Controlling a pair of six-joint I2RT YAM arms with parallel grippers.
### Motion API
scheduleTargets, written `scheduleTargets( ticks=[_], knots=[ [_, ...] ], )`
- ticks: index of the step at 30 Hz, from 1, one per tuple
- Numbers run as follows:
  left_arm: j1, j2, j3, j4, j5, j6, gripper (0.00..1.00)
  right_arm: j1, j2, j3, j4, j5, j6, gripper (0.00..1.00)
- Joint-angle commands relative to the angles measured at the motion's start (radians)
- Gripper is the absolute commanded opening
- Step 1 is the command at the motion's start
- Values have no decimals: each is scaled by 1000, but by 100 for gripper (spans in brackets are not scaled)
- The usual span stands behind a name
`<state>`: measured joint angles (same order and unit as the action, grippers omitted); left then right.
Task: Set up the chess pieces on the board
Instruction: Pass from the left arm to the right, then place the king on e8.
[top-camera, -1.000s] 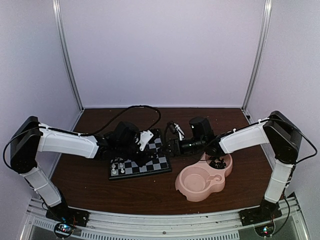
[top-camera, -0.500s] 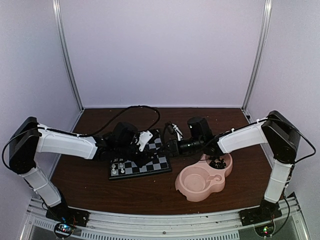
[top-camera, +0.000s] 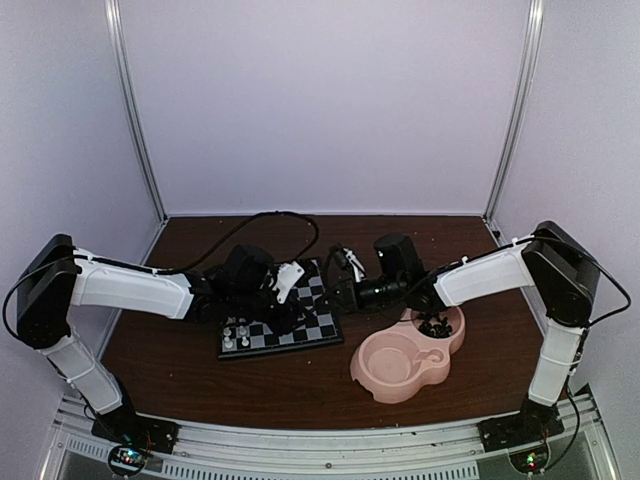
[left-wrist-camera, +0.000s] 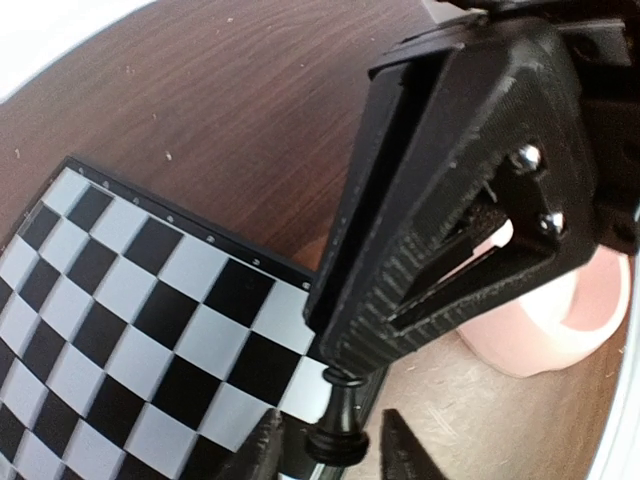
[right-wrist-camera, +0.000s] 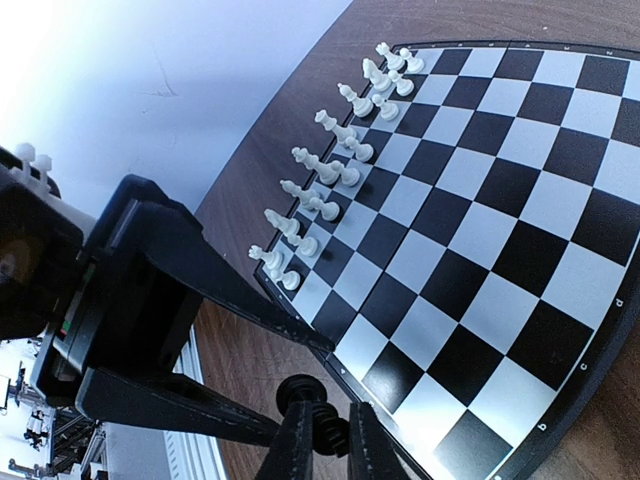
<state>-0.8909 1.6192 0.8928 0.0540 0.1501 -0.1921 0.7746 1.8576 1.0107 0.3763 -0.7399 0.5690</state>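
Note:
The board (top-camera: 312, 325) lies at mid-table. White chess pieces (top-camera: 238, 335) stand in two rows on its left side, also in the right wrist view (right-wrist-camera: 320, 170). My right gripper (right-wrist-camera: 330, 445) is shut on a black chess piece (right-wrist-camera: 310, 392) and holds it sideways just off the board's right edge. In the left wrist view that piece (left-wrist-camera: 342, 415) hangs from the right gripper's fingers (left-wrist-camera: 440, 200). My left gripper (left-wrist-camera: 335, 450) is open, one finger on each side of the piece's base and not touching it. In the top view the left gripper (top-camera: 298, 298) and the right gripper (top-camera: 338, 290) meet over the board's right edge.
A pink double-bowl dish (top-camera: 380, 385) stands right of the board; its far bowl holds several black pieces (top-camera: 435, 325), its near bowl looks empty. Bare brown table (top-camera: 300, 385) lies in front. Walls and metal posts enclose the back and sides.
Both grippers have shifted slightly left and stayed about as far apart at the board's right edge. The black piece stays in the right gripper.

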Motion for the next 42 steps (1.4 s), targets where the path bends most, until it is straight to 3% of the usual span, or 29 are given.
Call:
scheduleTargets(
  ticks=[1, 9, 14, 22, 26, 32, 42],
  knots=[
    [1, -21, 4, 39, -40, -10, 45, 6, -22, 11, -44, 51, -43, 0],
    [20, -113, -69, 95, -99, -53, 67, 15, -71, 38, -244, 320, -190, 0],
    [80, -200, -143, 138, -150, -121, 69, 84, -54, 136, -399, 566, -323, 0],
    [82, -338, -209, 85, -495, -202, 68, 141, 17, 340, -617, 884, -378, 0],
    [84, -380, -226, 61, -600, -246, 68, 142, 103, 515, -763, 900, -391, 0],
    [84, -424, -276, 109, -666, -235, 68, 143, 194, 623, -822, 910, -440, 0],
    [84, -424, -275, 104, -664, -216, 67, 145, 224, 648, -862, 889, -460, 0]
  ],
)
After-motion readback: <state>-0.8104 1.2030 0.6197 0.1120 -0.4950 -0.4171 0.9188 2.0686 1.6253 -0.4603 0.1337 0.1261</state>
